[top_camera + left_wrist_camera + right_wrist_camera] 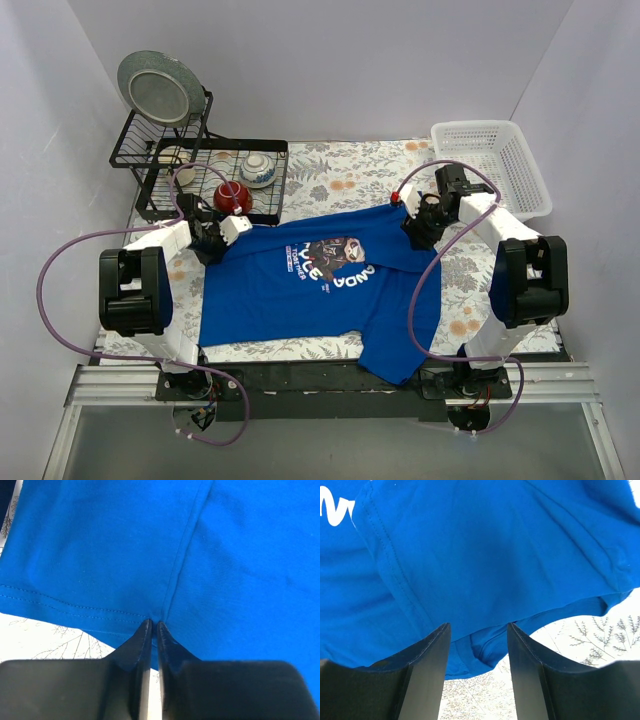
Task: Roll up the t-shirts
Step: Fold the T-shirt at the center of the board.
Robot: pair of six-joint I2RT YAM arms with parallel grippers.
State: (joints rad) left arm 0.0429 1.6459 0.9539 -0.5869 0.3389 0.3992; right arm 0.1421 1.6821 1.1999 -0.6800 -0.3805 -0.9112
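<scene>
While the left gripper [153,624] pinches the stitched hem of the t-shirt [100,545] with its jaws nearly together, right where a seam meets the edge, the right gripper [479,625] stands with its jaws well apart and a loose fold of blue cloth lies in the gap. We cannot tell whether that fold touches either finger.

Just behind the left gripper we see a black wire dish rack [215,180] holding a red bowl [233,197] and a patterned bowl [258,170], with a grey plate [158,87] propped upright at its back. A white basket [495,160] sits behind the right arm at the far right corner. Purple cables [60,290] loop outward from both arms.

Royal blue, the shirt lies spread across the middle of the floral-covered table [330,175] with its chest side up, showing a dark graphic and white lettering. One near corner hangs over the table's edge onto the black rail [300,378].

We find the lettering only partly readable, and the two arms cover the shirt's far corners.
</scene>
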